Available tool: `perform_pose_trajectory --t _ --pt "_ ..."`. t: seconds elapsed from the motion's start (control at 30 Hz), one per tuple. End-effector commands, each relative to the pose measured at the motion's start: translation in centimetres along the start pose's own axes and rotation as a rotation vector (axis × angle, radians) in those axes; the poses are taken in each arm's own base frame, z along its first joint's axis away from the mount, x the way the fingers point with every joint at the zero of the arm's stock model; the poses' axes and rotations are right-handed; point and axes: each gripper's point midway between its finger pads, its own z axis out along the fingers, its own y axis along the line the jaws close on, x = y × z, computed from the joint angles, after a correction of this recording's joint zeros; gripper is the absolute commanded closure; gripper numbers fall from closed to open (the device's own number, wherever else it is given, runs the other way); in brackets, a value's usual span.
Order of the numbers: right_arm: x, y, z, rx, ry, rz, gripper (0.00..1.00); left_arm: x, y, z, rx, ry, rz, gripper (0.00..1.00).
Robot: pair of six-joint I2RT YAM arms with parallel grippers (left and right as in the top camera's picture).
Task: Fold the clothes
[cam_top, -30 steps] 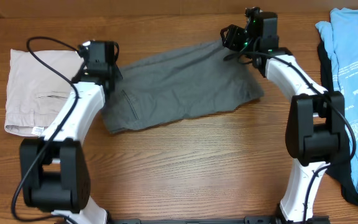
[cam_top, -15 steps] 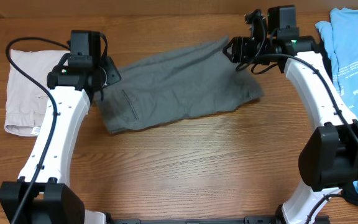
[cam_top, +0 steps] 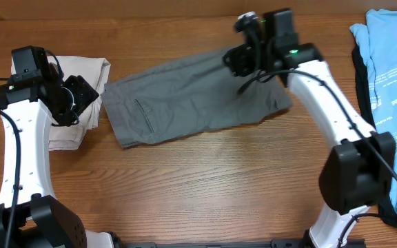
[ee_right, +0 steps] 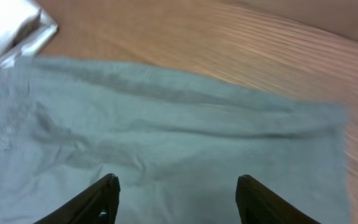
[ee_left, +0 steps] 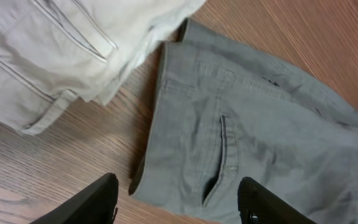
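Hands wide, empty: left hand [cam_top: 80,98] beside grey shorts [cam_top: 191,100], right hand [cam_top: 240,62] apparently above.

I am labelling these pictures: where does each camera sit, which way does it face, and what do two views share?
Overhead: above the table, facing straight down; grey shorts, beige shorts, blue shirt, left arm and right arm show.
Left wrist: on the left arm, looking down at the grey shorts' pocket and beige shorts; left fingers at bottom.
Right wrist: on the right arm, looking down at the grey shorts; right fingers at bottom.
Shared: every view shows the grey shorts.
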Motion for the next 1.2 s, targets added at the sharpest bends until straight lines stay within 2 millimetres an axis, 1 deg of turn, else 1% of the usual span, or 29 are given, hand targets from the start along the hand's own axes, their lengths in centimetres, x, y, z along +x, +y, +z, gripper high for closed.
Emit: perform_pose_trajectory --t 0.0,0.17,0.27,0.4,0.5,0.57,0.77,0.87,0.93,1.0,1.07,1.17 --pt "0.5 0.7 2.6 0.07 0.036 -0.146 0.34 0.8 -1.2 -0.3 0.052 0.027 0.033 0.34" --pt "0.8 0.5 6.3 0.092 0.022 -0.244 0.29 1.8 -2.1 0.0 0.051 0.049 0.063 0.34" --pt "0.6 -0.1 8.5 0.098 -0.011 -0.293 0.26 2.5 -2.6 0.1 0.052 0.063 0.079 0.34" --pt "0.1 -0.5 10.0 0.109 -0.054 -0.36 0.24 2.7 -3.0 0.2 0.053 0.064 0.095 0.34" --pt "-0.2 -0.7 10.8 0.115 -0.077 -0.378 0.18 2.8 -3.0 0.2 0.05 0.063 0.096 0.33" --pt "0.3 -0.8 11.3 0.114 -0.065 -0.421 0.14 2.7 -3.0 0.2 0.049 0.062 0.097 0.33" --pt "3.7 -0.7 11.6 0.075 0.072 -0.528 0.06 2.3 -2.3 0.3 0.01 0.037 0.098 0.32" --pt "5.0 -0.6 11.5 0.054 0.123 -0.614 0.05 2.2 -2.3 0.3 0.008 0.033 0.098 0.31" --pt "4.7 -1.1 11.5 0.073 0.122 -0.667 0.05 2.2 -2.3 0.3 0.008 0.032 0.098 0.31" --pt "3.8 -1.7 11.5 0.115 0.099 -0.713 0.04 2.2 -2.3 0.3 0.008 0.032 0.098 0.31" --pt "3.0 -2.6 11.4 0.176 0.093 -0.76 0.0 2.2 -2.3 0.3 0.007 0.034 0.098 0.3" --pt "2.4 -3.6 10.8 0.283 0.12 -0.761 0.0 2.3 -2.3 0.3 0.005 0.037 0.097 0.3"
